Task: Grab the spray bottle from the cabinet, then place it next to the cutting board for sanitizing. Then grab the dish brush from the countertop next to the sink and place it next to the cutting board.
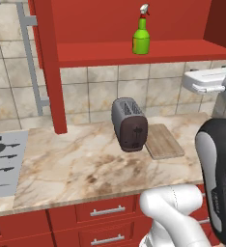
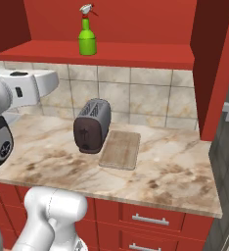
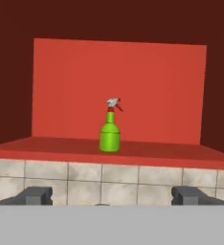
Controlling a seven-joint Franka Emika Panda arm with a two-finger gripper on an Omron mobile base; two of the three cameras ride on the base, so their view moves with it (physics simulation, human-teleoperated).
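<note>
Spray bottle (image 3: 109,134) stood upright on the cabinet (image 1: 134,52) shelf, well ahead of my gripper (image 3: 111,195); I saw the jaws wide open, holding nothing.

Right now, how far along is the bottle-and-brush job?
Nothing looks done yet. The small green spray bottle stands upright on the red cabinet shelf; the open claw faces it without touching. Both placements beside the light-brown wooden cutting board remain.

One spray bottle (image 1: 141,39), one toaster (image 1: 129,124), one cutting board (image 1: 163,141), four drawer handles (image 1: 107,211)
</note>
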